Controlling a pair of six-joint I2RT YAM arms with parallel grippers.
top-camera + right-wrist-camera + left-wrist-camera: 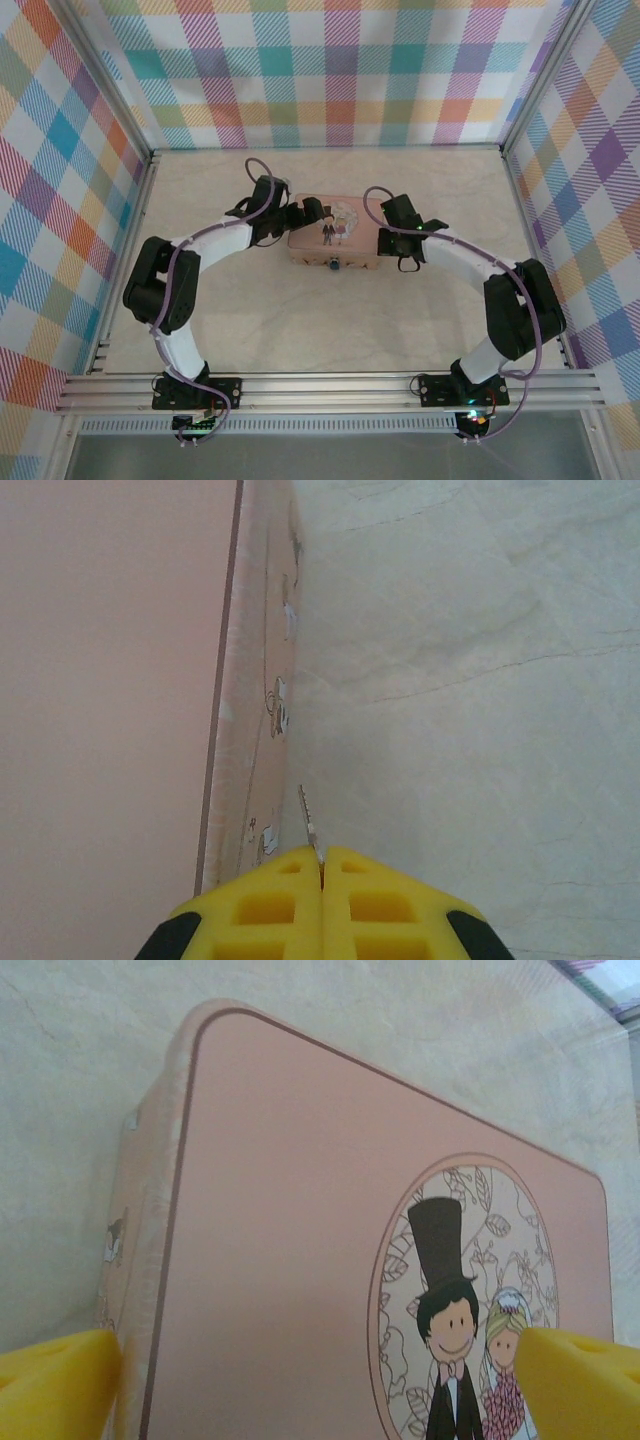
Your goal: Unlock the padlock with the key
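The pink tin (335, 238) with a cartoon couple on its lid lies mid-table. On its near side wall hangs the tiny bluish padlock (334, 266). My left gripper (303, 216) is at the tin's left end, open wide; in the left wrist view its yellow fingertips (55, 1385) stand far apart over the lid (280, 1210). My right gripper (392, 247) sits at the tin's right end. In the right wrist view it (322, 858) is shut on the key (307, 818), whose thin toothed blade pokes forward beside the tin's side wall (255, 720).
The pale marbled table (250, 320) is ringed by checked walls and an aluminium frame (330, 390) along the near edge. Both arms curve in from their bases toward the tin.
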